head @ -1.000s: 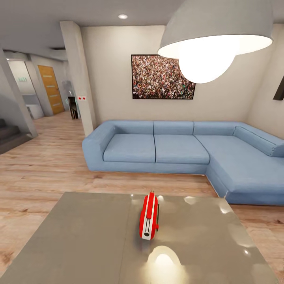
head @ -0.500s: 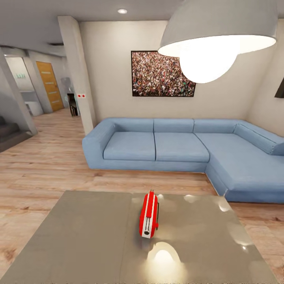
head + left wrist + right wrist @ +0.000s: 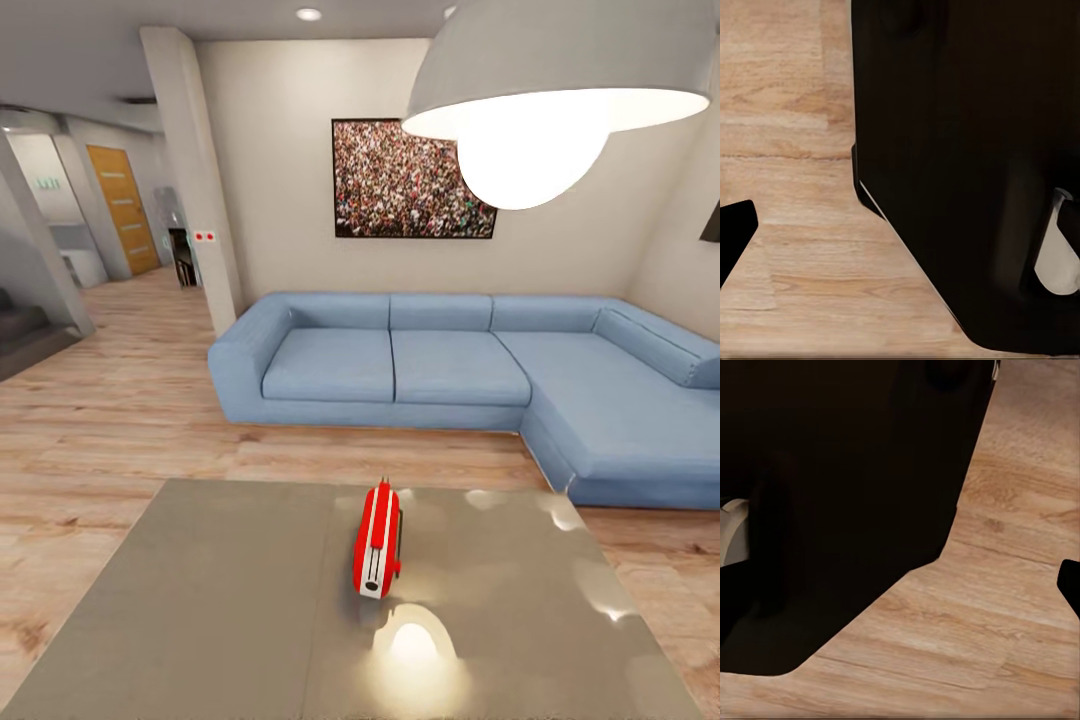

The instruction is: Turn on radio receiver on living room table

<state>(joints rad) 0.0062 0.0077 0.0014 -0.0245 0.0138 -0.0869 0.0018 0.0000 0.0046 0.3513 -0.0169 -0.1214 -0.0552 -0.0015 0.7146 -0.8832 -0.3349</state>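
1. The approach step is judged to be in hand: the radio [image 3: 377,541] is seen close ahead in the head view, but no arm is raised toward it.
2. The radio is stood on edge on the table [image 3: 200,600], near the middle of the top and slightly toward the far edge, with one narrow white-trimmed end turned to the camera.
3. The grippers' state cannot be told: in the wrist views only dark bodywork [image 3: 967,165] and plank floor [image 3: 1005,607] are shown, with a dark sliver at one border of each picture, too little to be read as fingers open or closed.
4. For the next move, an arm is judged to need lifting from beside the base up over the near table edge, and a fingertip brought to the radio's switch; where that switch sits cannot be made out from here.
5. A light press is advised, since a thin body stood on edge is likely to be tipped or slid on a smooth top.
6. The tabletop is grey-brown and glossy; the lamp [image 3: 540,90] is mirrored in it as a bright patch just before the radio.
7. Beyond the table, a blue corner sofa [image 3: 450,370] is set on pale wood planks, against a beige wall hung with a crowd picture [image 3: 413,178].
8. A corridor with an orange door [image 3: 122,208] is opened at the left.
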